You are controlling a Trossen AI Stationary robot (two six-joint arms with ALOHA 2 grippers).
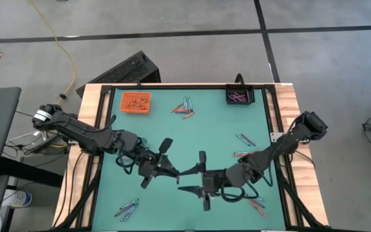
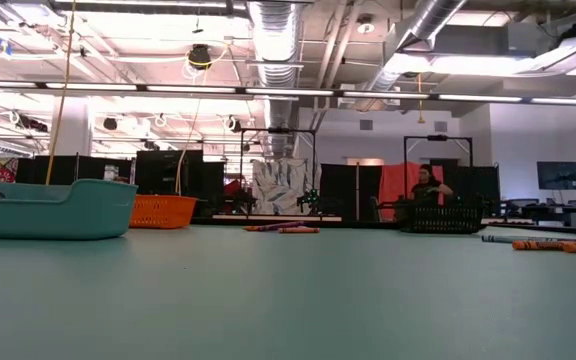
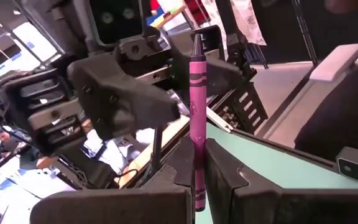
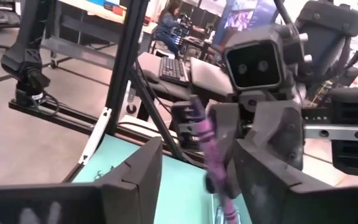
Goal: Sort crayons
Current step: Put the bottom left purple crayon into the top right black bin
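**Crayon pinched upright between two facing grippers**

A purple crayon (image 3: pixel 196 118) stands upright in the left gripper (image 3: pixel 199 180), whose fingers are clamped on its lower part; dark print bands its paper wrapper, but the words cannot be read. The right gripper (image 4: pixel 194 180) faces it over the middle of the green table (image 1: pixel 172 132), near the front edge, with its fingers spread to either side of the same crayon and not visibly touching it.

Loose crayons lie in small clusters: one group (image 1: pixel 185 108) near the back edge, between the orange tray (image 1: pixel 136 102) and the black tray (image 1: pixel 239 96); a few (image 1: pixel 245 140) toward the right side; another bunch (image 1: pixel 127 207) at the front left corner; and some (image 1: pixel 257 205) at the front right, just beside the right arm. In the low view a teal bin (image 2: pixel 48 207) sits at the left.

The table's centre is bare, leaving free room around both arms. A raised dark rim frames the green surface on all sides. A person sits far back in the room behind the table.
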